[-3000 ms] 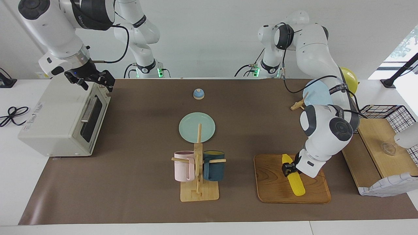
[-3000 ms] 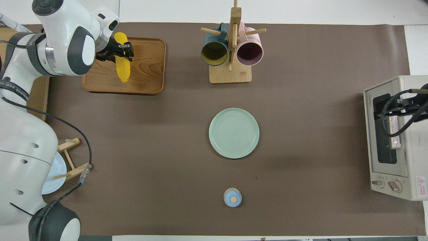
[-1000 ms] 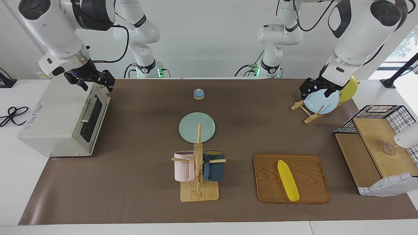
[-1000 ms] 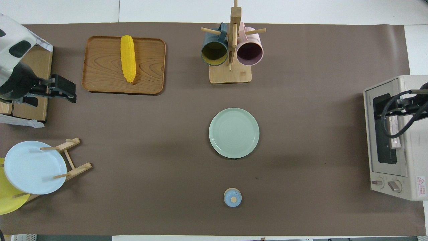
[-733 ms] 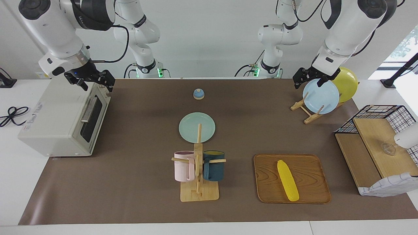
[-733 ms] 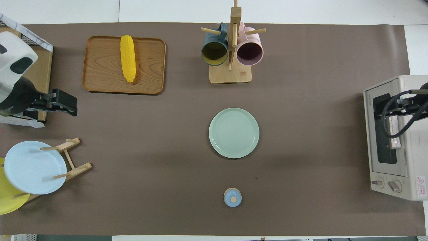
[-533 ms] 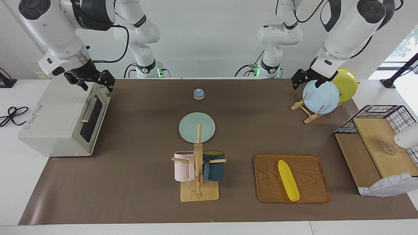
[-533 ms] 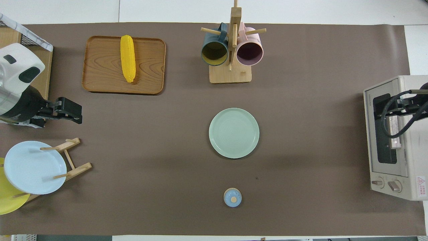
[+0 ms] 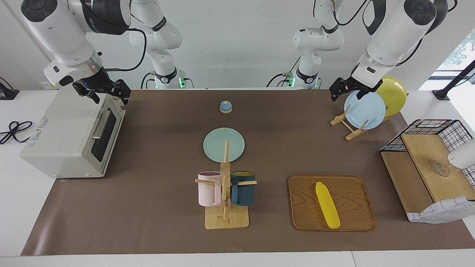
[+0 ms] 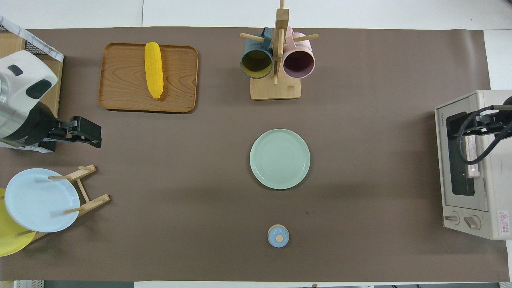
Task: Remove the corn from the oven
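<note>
The yellow corn (image 9: 327,204) lies flat on a wooden tray (image 9: 352,218) toward the left arm's end of the table, farther from the robots than the plate rack; it also shows in the overhead view (image 10: 153,70). The off-white oven (image 9: 63,133) stands at the right arm's end with its dark glass door closed, and shows in the overhead view (image 10: 490,168) too. My left gripper (image 9: 337,90) (image 10: 86,131) is open and empty, raised over the table beside the plate rack. My right gripper (image 9: 111,97) is open, over the oven's top front edge, and waits.
A mug rack (image 9: 225,193) with a pink and a dark blue mug stands mid-table. A green plate (image 9: 223,144) and a small blue lid (image 9: 225,106) lie nearer the robots. A plate rack (image 9: 365,109) holds a blue and a yellow plate. A wire basket (image 9: 438,128) and wooden shelf stand at the left arm's end.
My left gripper let go of the corn, rose from the tray and swung to beside the plate rack. The corn stays on the tray. The right arm has not moved.
</note>
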`<state>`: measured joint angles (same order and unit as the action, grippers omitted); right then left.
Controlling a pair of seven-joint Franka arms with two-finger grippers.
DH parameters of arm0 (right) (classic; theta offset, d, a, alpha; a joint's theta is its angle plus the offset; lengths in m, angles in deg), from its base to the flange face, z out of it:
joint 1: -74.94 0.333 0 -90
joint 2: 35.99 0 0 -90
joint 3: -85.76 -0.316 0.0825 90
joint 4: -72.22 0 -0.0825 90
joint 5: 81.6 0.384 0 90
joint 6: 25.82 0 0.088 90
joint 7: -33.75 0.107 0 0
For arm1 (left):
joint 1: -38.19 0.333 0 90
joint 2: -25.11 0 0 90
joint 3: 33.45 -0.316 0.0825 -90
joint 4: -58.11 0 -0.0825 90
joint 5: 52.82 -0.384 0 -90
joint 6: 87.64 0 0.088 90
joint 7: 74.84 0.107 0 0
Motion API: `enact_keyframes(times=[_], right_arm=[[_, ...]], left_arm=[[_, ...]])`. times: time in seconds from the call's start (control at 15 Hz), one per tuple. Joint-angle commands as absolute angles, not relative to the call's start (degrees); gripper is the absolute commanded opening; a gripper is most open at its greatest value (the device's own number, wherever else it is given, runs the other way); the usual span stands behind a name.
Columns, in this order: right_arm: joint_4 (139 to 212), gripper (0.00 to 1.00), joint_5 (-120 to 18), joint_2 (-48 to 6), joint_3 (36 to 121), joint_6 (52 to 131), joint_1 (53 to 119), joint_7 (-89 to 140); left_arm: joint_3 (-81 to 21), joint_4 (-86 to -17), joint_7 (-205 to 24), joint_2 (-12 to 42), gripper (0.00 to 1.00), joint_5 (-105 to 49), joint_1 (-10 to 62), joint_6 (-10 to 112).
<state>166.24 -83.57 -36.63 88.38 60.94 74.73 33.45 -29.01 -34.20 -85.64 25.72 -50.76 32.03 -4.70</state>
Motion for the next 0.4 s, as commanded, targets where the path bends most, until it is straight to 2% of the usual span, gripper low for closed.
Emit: enact_keyframes(times=[0.0,0.33], right_arm=[[165.38,1.00,-84.59,-36.16,88.57,61.46,74.85,31.64],[165.47,1.00,-84.59,-36.16,88.57,61.46,74.85,31.64]], left_arm=[[-28.09,-33.47,-85.83,25.20,1.00,-49.84,33.44,-3.28],[-28.09,-33.74,-85.65,25.28,1.00,-49.92,33.44,-3.18]])
